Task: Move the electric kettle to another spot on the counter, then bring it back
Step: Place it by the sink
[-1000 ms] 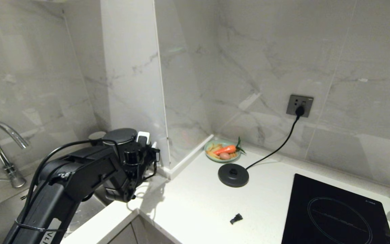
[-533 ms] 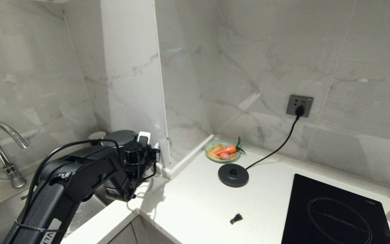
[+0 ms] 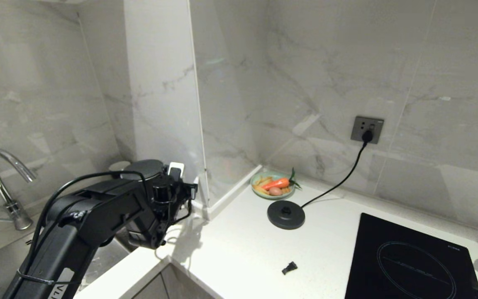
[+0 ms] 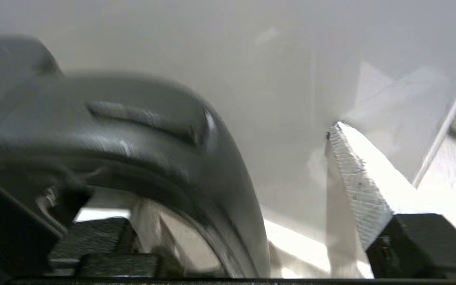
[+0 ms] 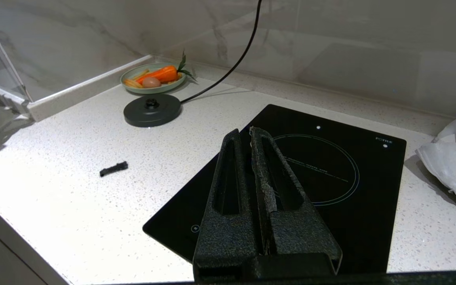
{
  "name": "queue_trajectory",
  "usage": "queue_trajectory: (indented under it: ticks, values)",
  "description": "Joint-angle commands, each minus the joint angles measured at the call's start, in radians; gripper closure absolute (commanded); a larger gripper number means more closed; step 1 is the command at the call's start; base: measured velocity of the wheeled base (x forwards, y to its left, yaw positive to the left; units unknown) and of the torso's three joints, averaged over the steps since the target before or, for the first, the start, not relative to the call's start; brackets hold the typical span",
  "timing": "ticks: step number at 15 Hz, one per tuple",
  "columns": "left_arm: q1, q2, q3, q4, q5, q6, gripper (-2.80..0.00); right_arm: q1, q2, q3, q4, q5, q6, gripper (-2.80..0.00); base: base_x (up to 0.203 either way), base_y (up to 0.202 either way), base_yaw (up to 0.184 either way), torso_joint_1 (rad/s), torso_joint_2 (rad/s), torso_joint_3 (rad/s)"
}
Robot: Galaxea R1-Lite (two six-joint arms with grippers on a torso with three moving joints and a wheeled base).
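The electric kettle [image 3: 145, 167] stands on the counter [image 3: 239, 241] at the left, by the sink corner. Only its flat lid shows above my left arm. In the left wrist view its loop handle [image 4: 152, 130] curves across, blurred and close. My left gripper [image 3: 181, 182] is open around that handle. The white finger pad [image 4: 358, 186] stands clear of the handle with a gap, and the other finger is mostly hidden behind it. My right gripper [image 5: 244, 136] hangs shut and empty above the black hob [image 5: 331, 166].
The kettle's round base disc [image 3: 286, 214] sits mid-counter, its cord running to the wall socket [image 3: 367, 129]. A green plate with a carrot [image 3: 273, 185] lies behind it. A small black piece [image 3: 289, 268] lies near the front edge. A faucet [image 3: 2, 182] stands far left.
My left gripper's fingers have spread apart off the kettle's handle. The kettle's lid sits slightly lower than a second ago. The arm itself has hardly moved.
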Motion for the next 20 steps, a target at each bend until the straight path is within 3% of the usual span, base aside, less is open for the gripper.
queue_trajectory:
  ticks: [1, 4, 7, 18, 20]
  values:
    - [0.001, -0.003, 0.021, -0.007, 0.002, 0.001, -2.8, 0.0, 0.0, 0.0, -0.001, 0.0, 0.0, 0.0, 0.0, 0.0, 0.0, 0.0, 0.0, 0.0]
    - [-0.03, -0.004, -0.016, -0.002, 0.001, 0.004, -2.8, 0.0, 0.0, 0.0, -0.001, 0.0, 0.0, 0.0, 0.0, 0.0, 0.0, 0.0, 0.0, 0.0]
    - [-0.062, -0.034, 0.019, -0.007, 0.004, 0.0, -2.8, 0.0, 0.0, 0.0, 0.0, 0.0, 0.0, 0.0, 0.0, 0.0, 0.0, 0.0, 0.0, 0.0]
    - [-0.069, -0.033, 0.04, -0.01, 0.008, 0.0, -2.8, 0.0, 0.0, 0.0, -0.001, 0.0, 0.0, 0.0, 0.0, 0.0, 0.0, 0.0, 0.0, 0.0]
    - [-0.065, -0.035, 0.076, -0.022, 0.035, -0.001, -2.8, 0.0, 0.0, 0.0, -0.001, 0.0, 0.0, 0.0, 0.0, 0.0, 0.0, 0.0, 0.0, 0.0]
